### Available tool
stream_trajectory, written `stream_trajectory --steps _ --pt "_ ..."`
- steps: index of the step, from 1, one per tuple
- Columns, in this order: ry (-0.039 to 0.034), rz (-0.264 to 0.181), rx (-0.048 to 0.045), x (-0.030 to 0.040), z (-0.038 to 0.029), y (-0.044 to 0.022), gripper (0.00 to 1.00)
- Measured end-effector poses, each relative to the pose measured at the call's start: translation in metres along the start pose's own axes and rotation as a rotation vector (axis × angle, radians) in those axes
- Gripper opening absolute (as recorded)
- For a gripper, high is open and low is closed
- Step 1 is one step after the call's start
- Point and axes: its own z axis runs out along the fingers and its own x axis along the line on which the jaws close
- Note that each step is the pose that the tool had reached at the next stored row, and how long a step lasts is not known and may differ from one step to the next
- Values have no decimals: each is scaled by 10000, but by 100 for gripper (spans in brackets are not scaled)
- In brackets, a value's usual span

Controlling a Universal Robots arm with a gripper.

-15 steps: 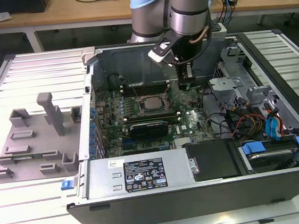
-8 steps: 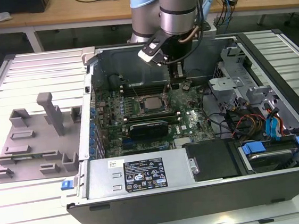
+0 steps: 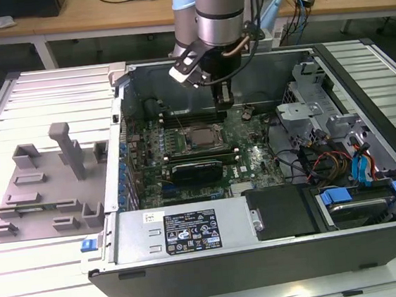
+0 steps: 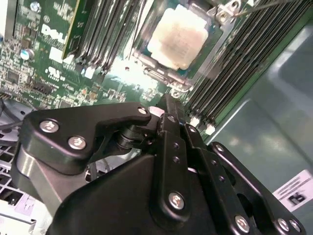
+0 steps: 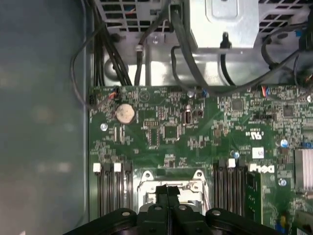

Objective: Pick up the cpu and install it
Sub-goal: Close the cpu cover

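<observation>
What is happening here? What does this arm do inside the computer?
A robot arm is working inside an open computer case. The cpu sits in its socket on the motherboard; its pale metal top shows inside the socket frame in the second wrist view. The gripper hangs just above the board, close to the socket, shut and holding nothing. A grey fixture lies outside the case, on the exterior view's left.

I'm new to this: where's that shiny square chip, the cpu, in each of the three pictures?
Exterior view: the cpu sits in the socket frame mid-motherboard, near the gripper.
Second wrist view: the bright square beyond the gripper.
First wrist view: mostly hidden behind the gripper, inside the socket frame.
Shared landmark: the dark memory slots flanking it.
</observation>
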Motion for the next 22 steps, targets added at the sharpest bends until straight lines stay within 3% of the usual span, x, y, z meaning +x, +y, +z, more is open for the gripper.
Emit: stream_trajectory --steps 4,6,8,10,14,17,22 --pt "-22 -2 -8 3 0 -19 11" --pt "26 -8 391 3 8 -13 11" --pt "24 -8 401 3 8 -13 11" --pt "-27 -14 399 3 10 -22 11" --pt "-39 -25 397 -17 41 -194 11" --pt "-40 -25 398 -66 97 -267 11" --pt "-41 -48 399 -87 110 -287 11"
